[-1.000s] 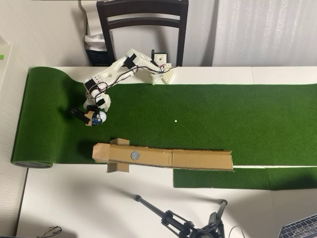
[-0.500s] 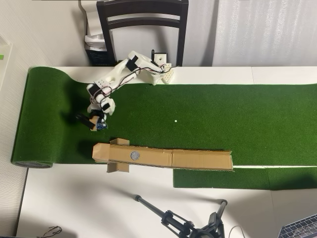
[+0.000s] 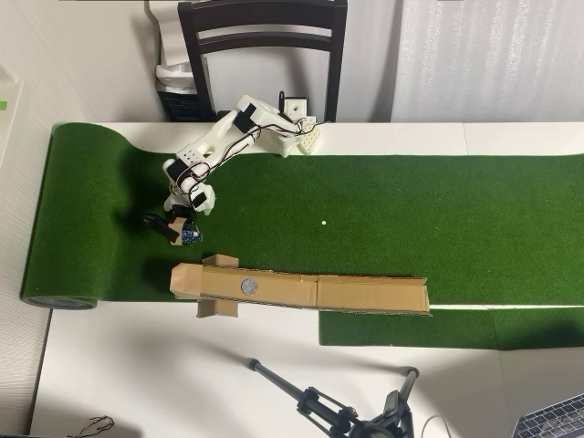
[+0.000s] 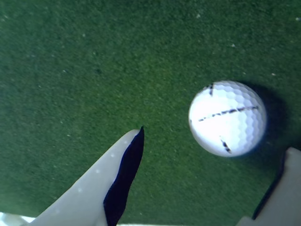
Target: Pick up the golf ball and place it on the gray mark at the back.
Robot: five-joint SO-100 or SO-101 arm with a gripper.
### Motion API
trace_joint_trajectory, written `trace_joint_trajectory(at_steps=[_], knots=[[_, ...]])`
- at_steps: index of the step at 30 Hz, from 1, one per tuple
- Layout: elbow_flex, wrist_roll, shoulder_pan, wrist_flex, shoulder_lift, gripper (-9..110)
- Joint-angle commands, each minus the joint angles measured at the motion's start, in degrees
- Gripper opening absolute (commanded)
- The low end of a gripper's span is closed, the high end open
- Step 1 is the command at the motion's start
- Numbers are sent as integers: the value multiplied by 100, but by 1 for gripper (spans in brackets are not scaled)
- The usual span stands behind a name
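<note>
On the green turf (image 4: 70, 61), toward three o'clock in the wrist view, the golf ball (image 4: 227, 117) rests free, its thin dark lines facing the camera. Nothing touches it. The gripper (image 4: 211, 155) stands wide open and holds nothing: one finger tip sits at nine o'clock from the ball, well clear of it, and the other shows only as a corner at five o'clock, just beside it. So the ball lies above the gap between the fingers, nearer the right-hand one, not yet between them.

In the overhead view the ball is hidden under the arm, and only the gripper (image 3: 175, 228) shows, low over the turf at the left end. The gray mark (image 3: 248, 286) lies on the cardboard strip (image 3: 365, 294), at about four o'clock from the gripper and a fair way off.

The step in hand looks like the approach for the pick. The next move calls for pushing forward until the ball sits squarely between the fingers, then closing gently, since a round ball on turf may roll off if nudged by one finger first.
</note>
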Motion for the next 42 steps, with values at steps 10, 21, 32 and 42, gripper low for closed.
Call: trace_joint_trajectory(at_steps=[10,21,32,42], knots=[[-439,9,-123,-404,141,46],[-378,-35,-123,-519,105,46],[-457,-264,-53,-527,-589,46],[-1011,-571,-70,-466,-589,46]])
